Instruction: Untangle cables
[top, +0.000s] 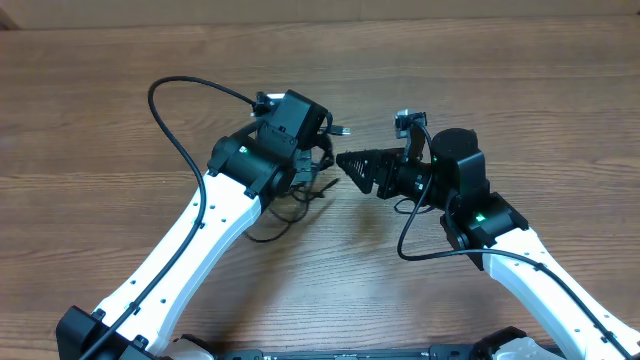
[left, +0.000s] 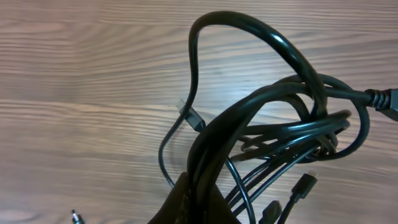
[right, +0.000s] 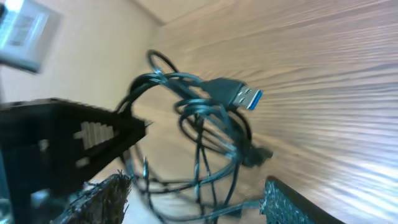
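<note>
The cables (top: 312, 188) are a tangled bundle of thin black cords under my left gripper (top: 312, 165), with a loop trailing onto the table toward the front. In the left wrist view my left gripper (left: 198, 199) is shut on several strands of the bundle (left: 273, 118), which loops out ahead of it with small plugs hanging at the lower right. My right gripper (top: 345, 162) sits just right of the bundle, pointing left. In the right wrist view its fingers (right: 196, 186) are open, with the cables (right: 205, 134) hanging just ahead of them and a blue-tipped USB plug (right: 239, 94) sticking out.
The wooden table (top: 500, 80) lies all around. The arms' own thicker black wires arch beside them, left (top: 175, 120) and right (top: 420, 250). A small jack plug (left: 76, 216) hangs above the wood at the lower left of the left wrist view.
</note>
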